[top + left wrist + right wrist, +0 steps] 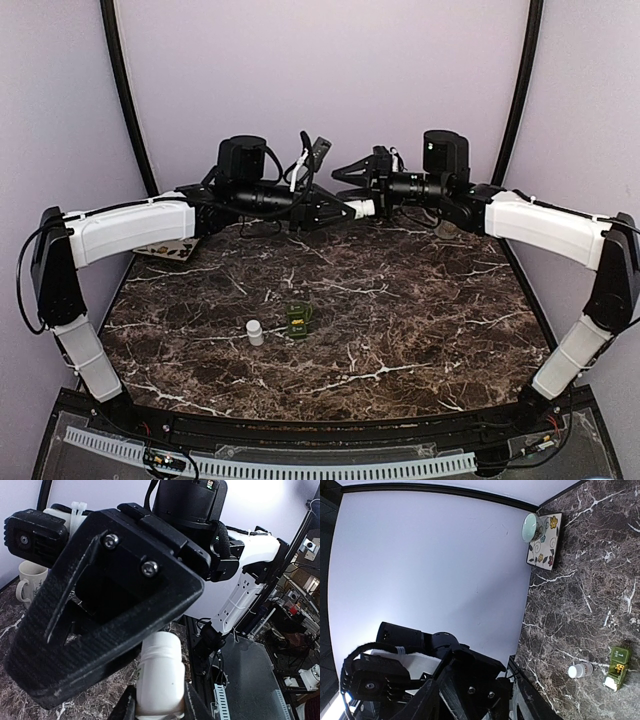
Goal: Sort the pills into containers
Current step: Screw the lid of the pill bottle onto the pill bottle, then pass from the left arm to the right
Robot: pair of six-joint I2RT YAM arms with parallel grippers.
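Holding bottle (160,667) aloft, left gripper (160,707) clamped on it; right gripper (370,207) at its top, width I cannot tell. Risk: bottle tilts, pills spill wide of box (298,318).

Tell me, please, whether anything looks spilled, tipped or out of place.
Nothing stands out. The small white bottle stands upright beside the green box, no loose pills show on the table, and the left gripper holds a second bottle aloft.
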